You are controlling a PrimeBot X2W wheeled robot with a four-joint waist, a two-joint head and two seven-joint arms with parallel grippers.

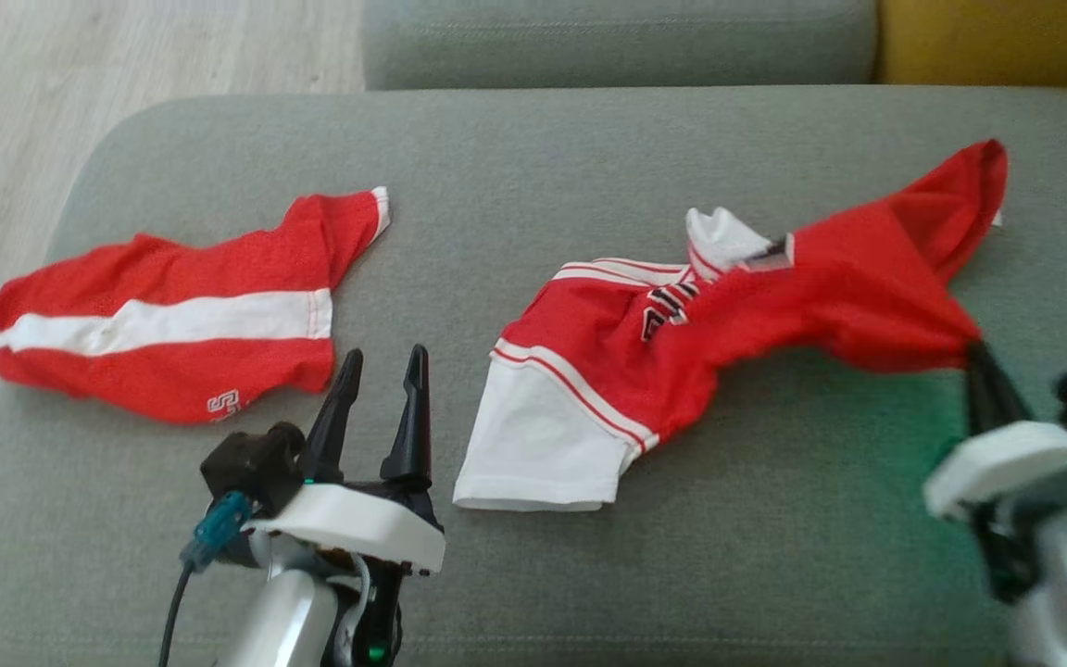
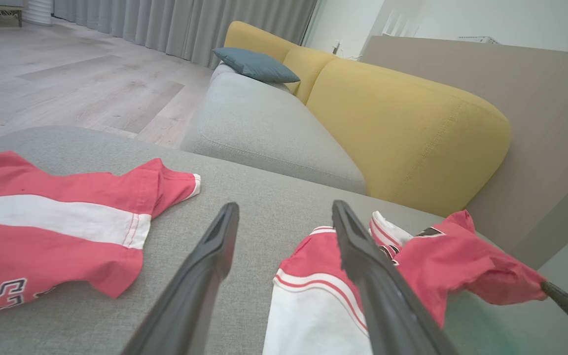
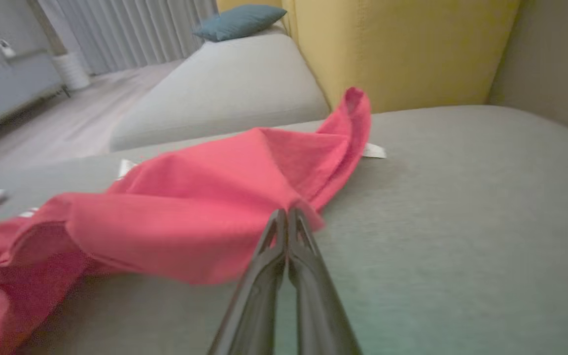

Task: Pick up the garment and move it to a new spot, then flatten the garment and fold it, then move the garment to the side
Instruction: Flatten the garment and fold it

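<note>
In the head view the jersey (image 1: 682, 343) lies crumpled on the grey seat (image 1: 589, 148), right of centre. The right gripper (image 1: 973, 357) pinches its red edge, which is raised a little. The left gripper (image 1: 385, 357) holds nothing, between the jersey and a striped shirt (image 1: 163, 324). The left wrist view shows its fingers wide apart. In the right wrist view, the tips are pressed together on red cloth.

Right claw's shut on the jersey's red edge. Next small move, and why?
Probably lift the right claw a little, up off the grey cushion. It is pinched on a red fold of the jersey, the fabric tents toward it, and the white sleeve lies flat on the cushion. The left claw is open, apart from it.
</note>
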